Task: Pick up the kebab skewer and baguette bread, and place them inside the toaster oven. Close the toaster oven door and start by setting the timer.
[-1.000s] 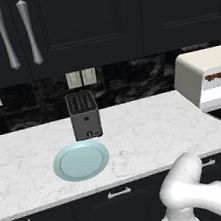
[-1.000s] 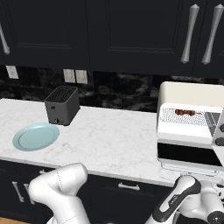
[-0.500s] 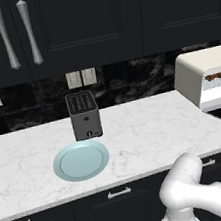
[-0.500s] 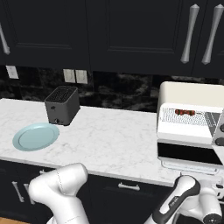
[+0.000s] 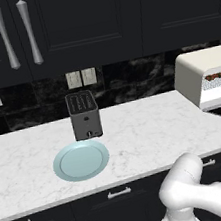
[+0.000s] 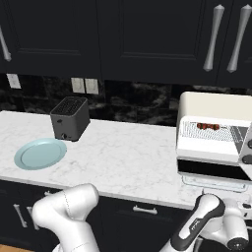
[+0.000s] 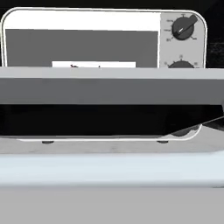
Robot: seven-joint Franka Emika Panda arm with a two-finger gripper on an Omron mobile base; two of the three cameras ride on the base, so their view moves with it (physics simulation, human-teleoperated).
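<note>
Arm (image 6: 206,221) lower than before; toaster oven (image 6: 216,135) dial markings unreadable.

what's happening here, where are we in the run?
The arm is working low in front of the toaster oven at the counter's right end. The kebab skewer already lies on the wire rack inside, and the toaster oven door hangs open, part way up. The plate by the slot toaster is bare. Closing the door looks next.

Toaster oven (image 5: 206,78) cut off by right edge.
</note>
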